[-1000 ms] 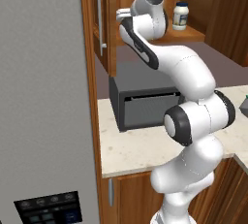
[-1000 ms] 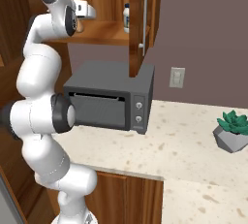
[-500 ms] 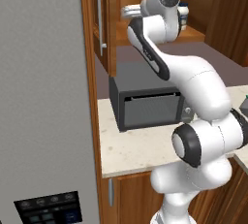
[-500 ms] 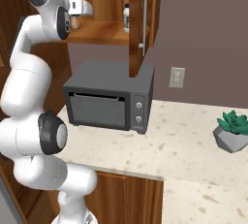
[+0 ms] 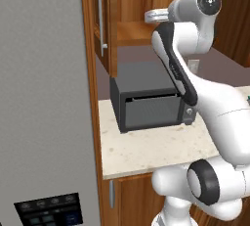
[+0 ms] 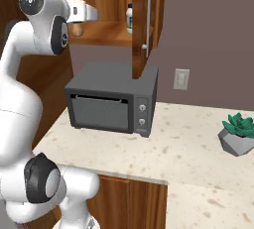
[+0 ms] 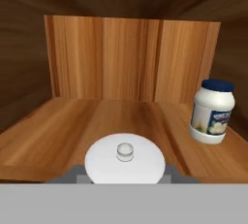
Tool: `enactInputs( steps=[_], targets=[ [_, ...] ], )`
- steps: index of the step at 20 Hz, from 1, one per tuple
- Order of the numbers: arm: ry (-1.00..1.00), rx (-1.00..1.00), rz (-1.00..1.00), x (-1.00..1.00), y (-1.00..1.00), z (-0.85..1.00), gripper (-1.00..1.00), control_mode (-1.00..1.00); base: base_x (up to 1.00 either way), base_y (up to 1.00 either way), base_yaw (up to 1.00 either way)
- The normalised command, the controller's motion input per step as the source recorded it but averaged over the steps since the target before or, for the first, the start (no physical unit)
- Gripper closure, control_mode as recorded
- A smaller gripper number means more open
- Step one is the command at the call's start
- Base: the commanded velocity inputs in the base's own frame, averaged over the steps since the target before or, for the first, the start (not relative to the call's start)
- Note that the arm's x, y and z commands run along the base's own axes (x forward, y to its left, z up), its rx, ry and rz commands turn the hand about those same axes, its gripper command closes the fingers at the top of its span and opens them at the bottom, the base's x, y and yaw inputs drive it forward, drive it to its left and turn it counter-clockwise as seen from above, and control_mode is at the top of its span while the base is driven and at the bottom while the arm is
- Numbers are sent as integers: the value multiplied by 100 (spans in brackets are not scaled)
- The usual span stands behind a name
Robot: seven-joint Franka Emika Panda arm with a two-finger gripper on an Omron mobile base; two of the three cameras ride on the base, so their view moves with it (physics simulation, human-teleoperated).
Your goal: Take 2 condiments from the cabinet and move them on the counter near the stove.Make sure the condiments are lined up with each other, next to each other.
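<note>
Gripper (image 7: 125,169): my jaws are clamped on the shaker (image 7: 125,159), its whitish top facing the hand camera.
Shaker: just in front of the shelf, outside the cabinet (image 6: 141,25).
Jar (image 7: 212,111): upright on the shelf, well right of the shaker.

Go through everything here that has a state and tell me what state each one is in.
cabinet: door open.
white jar: upright on the shelf, blue lid on.
shaker: upright between the fingertips, held.
end effector: shut on the shaker.
microwave: door closed.
</note>
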Motion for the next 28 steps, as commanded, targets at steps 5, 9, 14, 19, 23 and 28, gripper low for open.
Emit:
enactInputs(
  steps=[5,9,14,19,23,28],
  targets=[
    [4,-6,0,-100,-18,0,100,-100,0,0,0],
    [15,-6,0,-94,0,-19,100,-100,0,0,0],
    [14,-4,0,-71,0,-45,100,-100,0,0,0],
    [8,-1,0,-66,0,-53,100,-100,0,0,0],
    [6,0,0,-62,0,-52,100,-100,0,0,0],
    [10,0,0,-32,0,-43,100,-100,0,0,0]
  ],
)
